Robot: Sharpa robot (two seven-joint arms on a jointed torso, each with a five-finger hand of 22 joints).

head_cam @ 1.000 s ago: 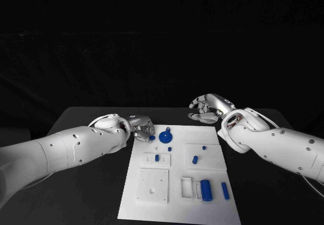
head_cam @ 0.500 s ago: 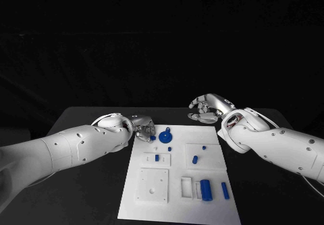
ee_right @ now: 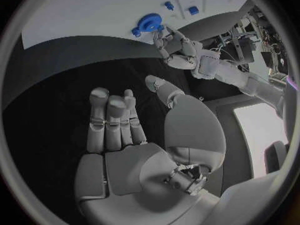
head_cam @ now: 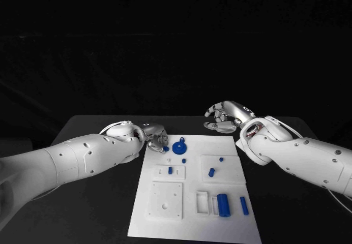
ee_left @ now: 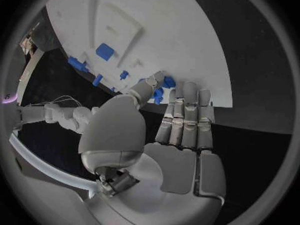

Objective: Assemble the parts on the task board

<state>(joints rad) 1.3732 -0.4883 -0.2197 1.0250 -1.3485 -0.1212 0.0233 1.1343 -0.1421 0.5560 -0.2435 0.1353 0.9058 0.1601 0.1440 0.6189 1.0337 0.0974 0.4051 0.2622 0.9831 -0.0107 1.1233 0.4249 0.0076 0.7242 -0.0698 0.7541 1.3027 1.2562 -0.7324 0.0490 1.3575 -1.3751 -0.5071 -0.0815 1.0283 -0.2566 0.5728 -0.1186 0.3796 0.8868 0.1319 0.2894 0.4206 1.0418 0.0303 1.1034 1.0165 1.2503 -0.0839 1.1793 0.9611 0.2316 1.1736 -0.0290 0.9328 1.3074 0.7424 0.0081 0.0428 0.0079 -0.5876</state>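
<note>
Black tabletop [head_cam: 95,203] lies bare around the white rectangular task board [head_cam: 192,223]. Left hand [head_cam: 152,140] sits at the board's far left edge, fingertips [ee_left: 164,81] at a small blue part [ee_left: 159,93] beside the round blue disc [head_cam: 179,149]. Right hand [head_cam: 226,116] hovers past the board's far right corner, fingers loose, empty.

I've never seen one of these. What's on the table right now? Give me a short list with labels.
table: black
board: white plate in the middle of the table
parts: small blue pieces on the board, among them a round gear at its far end and a cylinder at its near end
left robot hand: at the board's far left corner, fingertips at a small blue piece
right robot hand: beyond the board's far right corner, holding nothing
</note>
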